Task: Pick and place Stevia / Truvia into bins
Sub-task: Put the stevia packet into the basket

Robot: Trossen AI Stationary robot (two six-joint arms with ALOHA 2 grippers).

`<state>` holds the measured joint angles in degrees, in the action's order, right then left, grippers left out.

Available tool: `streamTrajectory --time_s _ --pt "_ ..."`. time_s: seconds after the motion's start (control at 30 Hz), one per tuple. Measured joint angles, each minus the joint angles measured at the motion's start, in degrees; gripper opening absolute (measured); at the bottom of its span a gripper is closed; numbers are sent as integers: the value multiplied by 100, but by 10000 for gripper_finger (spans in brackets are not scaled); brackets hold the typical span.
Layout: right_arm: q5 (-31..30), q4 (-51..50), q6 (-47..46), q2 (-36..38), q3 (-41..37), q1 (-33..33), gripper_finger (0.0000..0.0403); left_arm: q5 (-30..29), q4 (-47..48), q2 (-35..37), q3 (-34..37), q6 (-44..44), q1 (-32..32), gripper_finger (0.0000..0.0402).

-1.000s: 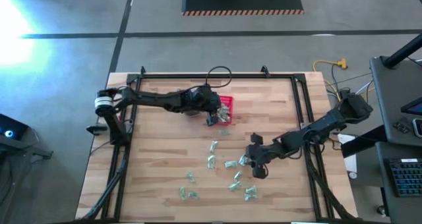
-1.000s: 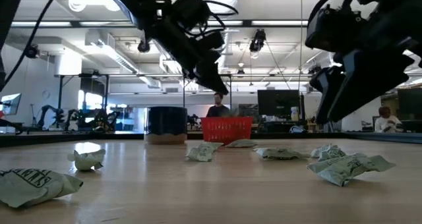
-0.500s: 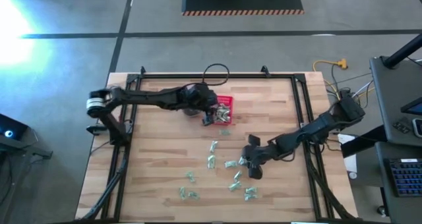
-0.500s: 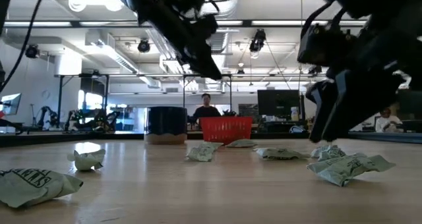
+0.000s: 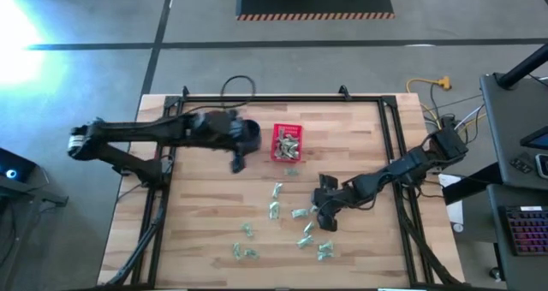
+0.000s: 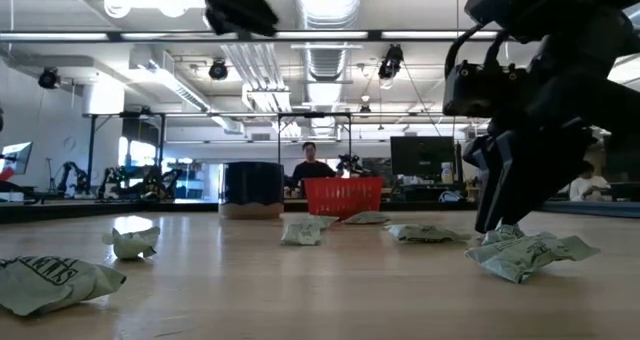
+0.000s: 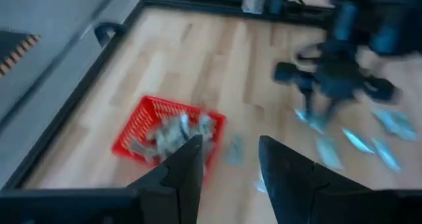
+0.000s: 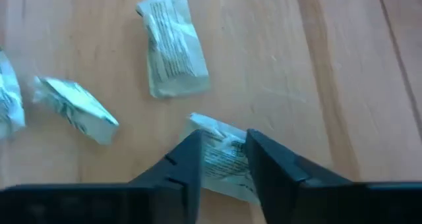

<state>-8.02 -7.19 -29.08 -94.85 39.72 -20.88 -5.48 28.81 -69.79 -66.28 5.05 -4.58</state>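
The red basket (image 5: 288, 143) sits toward the table's far side with several pale green-and-white sachets inside (image 7: 173, 130). More sachets lie loose on the wood nearer the near edge (image 5: 276, 207) (image 6: 308, 231). My left gripper (image 5: 237, 160) hangs open and empty to the left of the basket, which its wrist view shows ahead of it (image 7: 141, 127). My right gripper (image 5: 324, 212) is down at the table among the loose sachets, open, with its two fingers on either side of one crumpled sachet (image 8: 221, 154). My right gripper comes down from above over the crumpled sachet (image 8: 219, 150), which lies flat on the table and shows in the gap between the fingers. Whether the fingertips (image 8: 191, 159) touch it, I cannot tell.
A dark blue mug (image 6: 252, 188) stands just left of the basket, partly under my left arm (image 5: 251, 137). Two more sachets lie close ahead of my right gripper (image 8: 173, 49) (image 8: 76, 107). A black rail frames the table (image 5: 282, 97). A person stands in the room beyond (image 6: 310, 166).
My left gripper has drawn back from over the basket toward the table's left and risen, leaving the top of the low view. My right gripper has sunk toward the table among the loose sachets.
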Motion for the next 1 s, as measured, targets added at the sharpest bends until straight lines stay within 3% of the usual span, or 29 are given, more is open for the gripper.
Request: streamTrajectory --time_s 0.23,0.5,1.0 --pt "-74 -255 52 192 -15 26 15 6 654 742 30 606 691 130" --pt "-50 -376 51 349 -15 85 8 -358 827 978 30 834 1126 130" --pt "16 -659 115 597 59 81 14 -384 1091 527 48 811 1143 130"
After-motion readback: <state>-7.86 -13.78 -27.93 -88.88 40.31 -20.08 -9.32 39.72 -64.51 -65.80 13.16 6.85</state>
